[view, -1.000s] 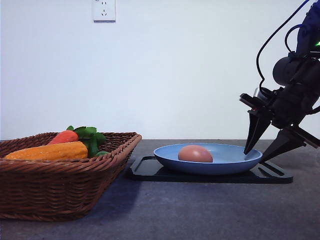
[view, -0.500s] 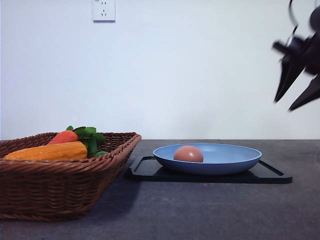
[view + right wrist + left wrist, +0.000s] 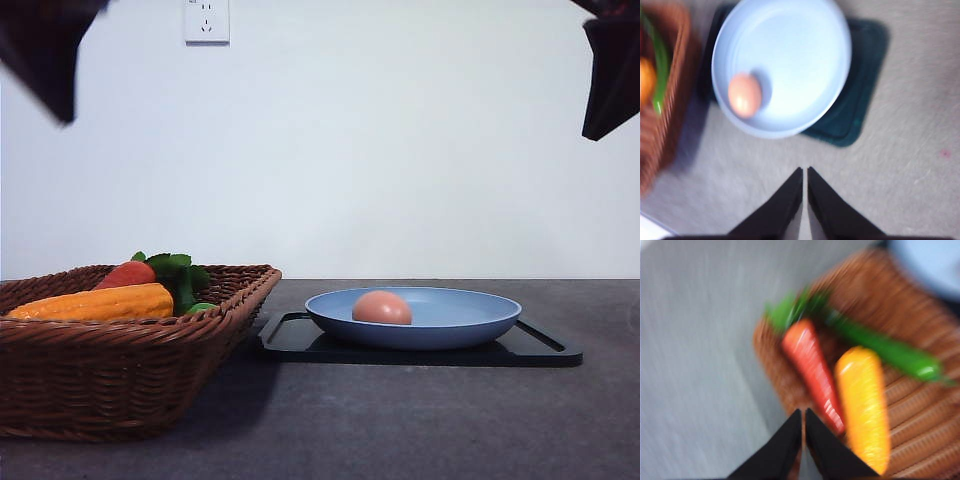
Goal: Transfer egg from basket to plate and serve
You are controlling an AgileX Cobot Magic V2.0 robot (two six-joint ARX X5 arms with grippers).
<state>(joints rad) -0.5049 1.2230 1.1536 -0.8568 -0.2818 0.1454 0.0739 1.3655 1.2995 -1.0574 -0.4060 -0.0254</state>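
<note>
Already plated, your small tan oval egg (image 3: 745, 95) sits well ahead of the right claw (image 3: 805, 172), tips pressed together; fragile and slippery, cradle its sides.

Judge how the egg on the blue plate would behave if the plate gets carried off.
The egg is smooth and oval, lying loose off-centre, so it would probably roll with any tilt. The plate is shallow, but its raised rim may hold it in. It likely cracks if dropped.

Motion blur smeared the left wrist view, softening the carrot (image 3: 812, 372) and corn cob (image 3: 863, 407). In front view, both arms were cropped by the upper corners; the basket (image 3: 120, 370) ran off-frame left.
</note>
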